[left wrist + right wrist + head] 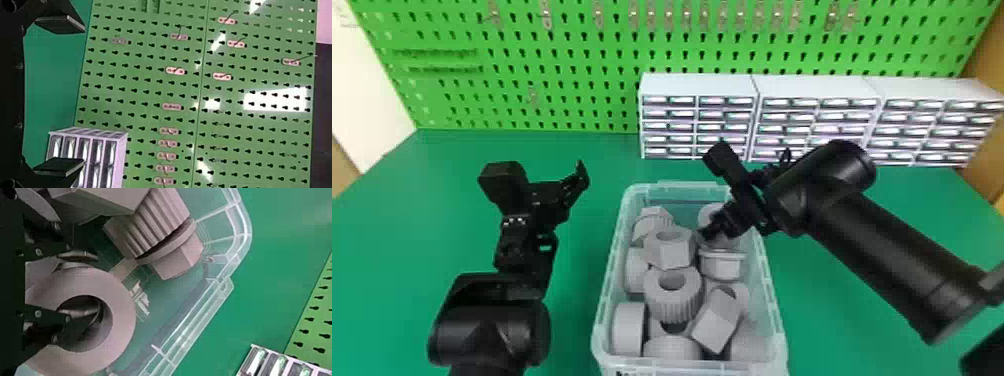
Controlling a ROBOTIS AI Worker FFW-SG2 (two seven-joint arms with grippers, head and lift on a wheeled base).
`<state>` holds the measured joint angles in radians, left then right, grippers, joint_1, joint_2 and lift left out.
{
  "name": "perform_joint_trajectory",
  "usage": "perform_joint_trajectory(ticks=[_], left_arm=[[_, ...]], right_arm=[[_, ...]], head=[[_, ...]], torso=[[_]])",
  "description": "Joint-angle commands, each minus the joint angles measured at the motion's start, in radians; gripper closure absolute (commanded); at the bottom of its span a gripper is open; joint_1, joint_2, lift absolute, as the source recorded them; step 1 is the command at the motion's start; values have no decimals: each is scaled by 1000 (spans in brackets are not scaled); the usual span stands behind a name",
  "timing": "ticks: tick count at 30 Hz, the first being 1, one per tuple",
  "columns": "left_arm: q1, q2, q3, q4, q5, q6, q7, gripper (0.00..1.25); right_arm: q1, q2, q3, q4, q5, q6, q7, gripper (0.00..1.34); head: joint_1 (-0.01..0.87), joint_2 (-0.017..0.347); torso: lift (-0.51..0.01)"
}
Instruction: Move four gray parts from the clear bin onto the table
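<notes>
The clear bin (608, 300) stands on the green table, holding several gray parts, including a ribbed ring (673, 300) and a hex-shaped piece (671, 250). My right gripper (708, 231) reaches down into its far right portion. In the right wrist view, my right gripper (96, 284) is closing astride the wall of a thick gray ring (121, 321), one finger in the hole and the other outside the rim. A ribbed part with a flange (150, 227) lies close by, near the bin wall (192, 323). Left of the bin, my left gripper (552, 192) is held above the table; in the left wrist view this gripper (60, 96) is open, nothing between its fingers.
White drawer cabinets (699, 85) stand at the back right of the table (457, 150), before a green pegboard (557, 65) with metal hooks. The right forearm slants in over the table on the bin's right side.
</notes>
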<state>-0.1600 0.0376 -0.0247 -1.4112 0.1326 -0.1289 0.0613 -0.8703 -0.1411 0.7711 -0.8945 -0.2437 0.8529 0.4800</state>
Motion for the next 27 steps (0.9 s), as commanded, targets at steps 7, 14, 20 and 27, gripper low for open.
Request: perform_joint_trajectory(ticks=[7,14,20,27], left_arm=[[3,1,3,0,4,-2,0,98],[5,1,5,0,5,-5,0,98],[3,4,3,0,5,-6,0,98],[5,4,3,0,5,-6,-2,98]], right_arm=[[-6,0,-4,-4,-11,31,-3,1072],[-9,0,-9,-38,-16,51,-3,1072],[-12,2,-13,-67,-25,60,-3,1072],[-13,2,-1,-101,-51,66,-3,1072]], head=[[693,72],[693,72],[693,72],[693,72]], torso=[[-52],[-52],[-52],[-52]])
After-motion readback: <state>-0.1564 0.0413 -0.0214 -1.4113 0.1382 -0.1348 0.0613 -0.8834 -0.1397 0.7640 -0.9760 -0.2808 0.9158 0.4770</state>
